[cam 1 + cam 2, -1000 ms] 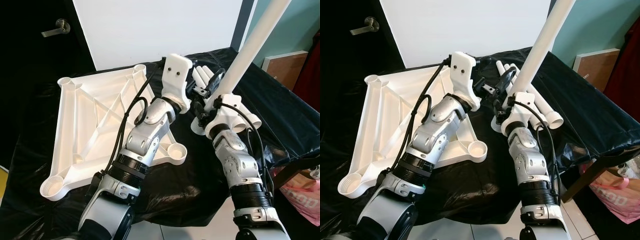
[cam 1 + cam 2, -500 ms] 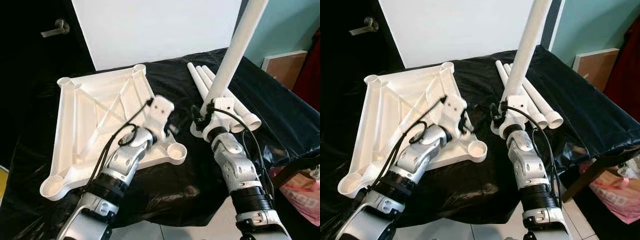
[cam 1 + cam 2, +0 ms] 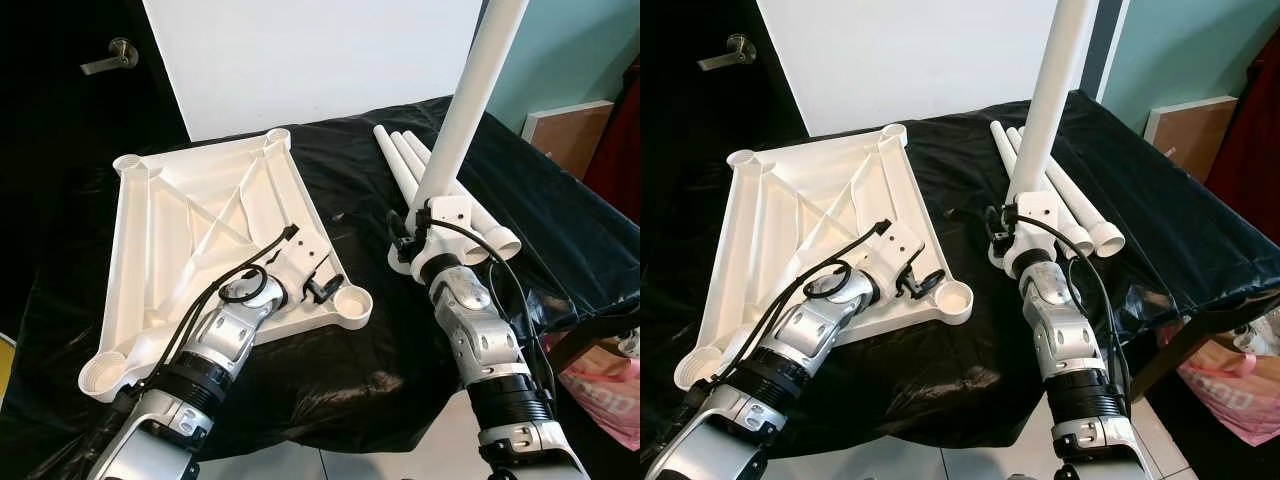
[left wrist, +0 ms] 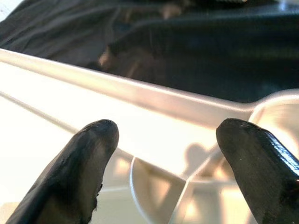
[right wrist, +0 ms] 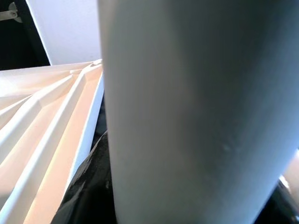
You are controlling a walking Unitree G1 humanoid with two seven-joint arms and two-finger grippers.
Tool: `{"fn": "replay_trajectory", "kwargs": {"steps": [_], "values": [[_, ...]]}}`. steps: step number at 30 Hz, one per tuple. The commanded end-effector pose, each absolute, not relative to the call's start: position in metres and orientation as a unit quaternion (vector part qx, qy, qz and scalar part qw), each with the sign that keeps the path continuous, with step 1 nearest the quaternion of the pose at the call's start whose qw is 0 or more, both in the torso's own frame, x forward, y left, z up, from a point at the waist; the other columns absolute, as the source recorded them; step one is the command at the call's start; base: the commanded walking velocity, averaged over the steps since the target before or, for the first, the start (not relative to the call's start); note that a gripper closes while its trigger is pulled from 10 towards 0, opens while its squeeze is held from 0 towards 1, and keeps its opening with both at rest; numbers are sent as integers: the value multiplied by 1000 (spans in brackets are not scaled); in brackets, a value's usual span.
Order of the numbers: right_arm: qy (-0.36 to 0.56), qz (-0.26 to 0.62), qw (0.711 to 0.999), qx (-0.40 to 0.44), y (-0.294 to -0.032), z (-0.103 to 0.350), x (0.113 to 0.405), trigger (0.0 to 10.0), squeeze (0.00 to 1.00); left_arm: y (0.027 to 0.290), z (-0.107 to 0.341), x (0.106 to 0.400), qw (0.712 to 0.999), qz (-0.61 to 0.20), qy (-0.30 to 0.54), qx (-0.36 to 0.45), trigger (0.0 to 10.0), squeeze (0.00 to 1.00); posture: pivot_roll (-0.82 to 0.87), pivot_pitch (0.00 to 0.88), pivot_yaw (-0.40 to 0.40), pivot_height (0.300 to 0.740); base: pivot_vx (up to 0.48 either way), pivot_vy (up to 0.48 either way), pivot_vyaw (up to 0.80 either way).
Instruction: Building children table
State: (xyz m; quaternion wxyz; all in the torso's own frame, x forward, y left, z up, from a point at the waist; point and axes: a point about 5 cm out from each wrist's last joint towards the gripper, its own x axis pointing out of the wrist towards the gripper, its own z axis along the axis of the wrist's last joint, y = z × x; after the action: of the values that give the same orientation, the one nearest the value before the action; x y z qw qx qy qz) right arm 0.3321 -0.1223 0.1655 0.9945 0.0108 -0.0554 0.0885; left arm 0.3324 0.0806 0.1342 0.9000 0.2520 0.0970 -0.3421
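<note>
Lying upside down: white tabletop (image 3: pixel 190 240) on the black cloth (image 3: pixel 380 360), ribs up.
Corner sockets: four round cups; the near-right socket (image 3: pixel 352 299) looks hollow.
Left gripper (image 3: pixel 322 287): fingers (image 4: pixel 88 154) spread apart over the tabletop rim, just beside that socket.
Right gripper (image 3: pixel 408 245): clamped on a white table leg (image 3: pixel 468 100), held nearly upright; fingers mostly hidden.
Spare legs (image 3: pixel 410 160): lying together behind the held leg.
Cut off: top of the held leg.

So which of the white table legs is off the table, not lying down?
The leg gripped by the right tool, standing nearly upright. The other three legs lie side by side on the black cloth behind it.
</note>
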Motion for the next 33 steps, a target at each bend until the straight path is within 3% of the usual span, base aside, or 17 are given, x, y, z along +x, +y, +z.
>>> {"fn": "replay_trajectory", "kwargs": {"steps": [1,12,27,33], "values": [[-68,95,993,7,-120,168,331,10000,0,86,127,333,903,-312,108,274,10000,0,-180,7,17,740,0,0,0],[-71,99,992,0,-118,168,332,10000,0,85,120,329,884,-329,119,311,10000,0,-176,0,13,740,0,0,0],[-78,105,991,-3,-115,170,334,10000,0,54,99,313,850,-387,121,337,10000,0,-185,0,22,740,0,0,0],[-82,109,991,-4,-112,170,333,10000,0,25,100,307,841,-423,104,320,10000,0,-193,0,29,740,0,0,0]]}}
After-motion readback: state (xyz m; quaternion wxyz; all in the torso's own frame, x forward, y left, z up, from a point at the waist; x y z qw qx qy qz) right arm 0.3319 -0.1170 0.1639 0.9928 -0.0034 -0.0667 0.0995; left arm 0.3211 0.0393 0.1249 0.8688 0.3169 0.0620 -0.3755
